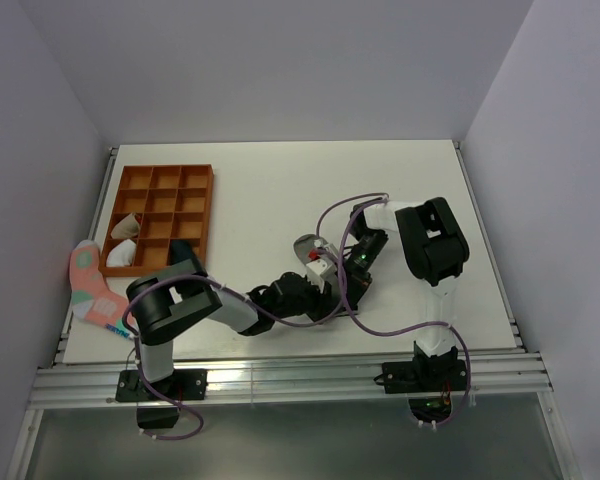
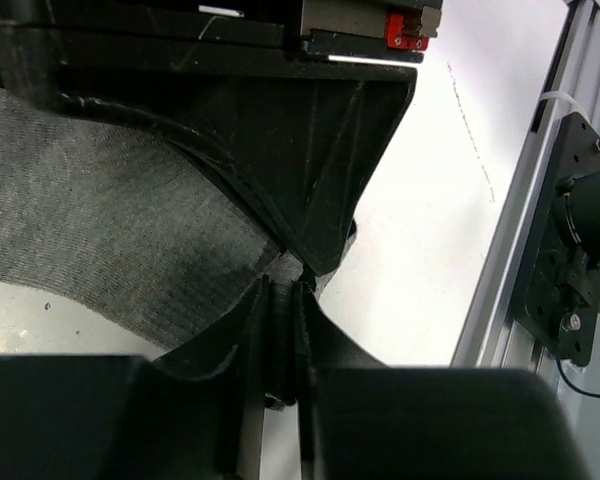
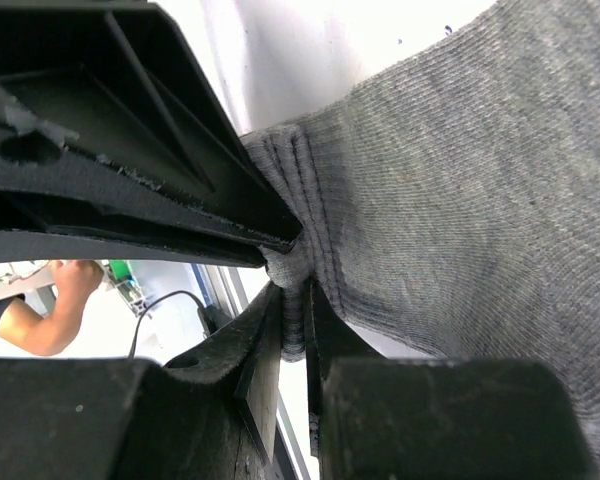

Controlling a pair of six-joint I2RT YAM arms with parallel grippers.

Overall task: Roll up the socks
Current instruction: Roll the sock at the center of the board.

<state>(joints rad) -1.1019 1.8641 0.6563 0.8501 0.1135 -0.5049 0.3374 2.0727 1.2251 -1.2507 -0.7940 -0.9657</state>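
Note:
The grey sock [image 1: 306,248] is bunched between my two grippers near the middle of the table. My left gripper [image 1: 308,297] is shut on a fold of it; in the left wrist view [image 2: 282,288] the grey knit [image 2: 100,240] spreads to the left. My right gripper [image 1: 336,285] is shut on the sock's seamed edge; in the right wrist view [image 3: 298,292] the sock [image 3: 460,180] fills the right side. The two grippers' fingertips almost meet. A dark navy shape [image 1: 184,249] lies at the tray's near right corner, partly behind my left arm.
An orange compartment tray [image 1: 166,170] stands at the far left and holds two pale rolled bundles [image 1: 124,240]. A pink sock [image 1: 90,285] with a teal spot lies at the table's left edge. Purple cables loop round both arms. An aluminium rail [image 2: 540,200] runs along the near edge.

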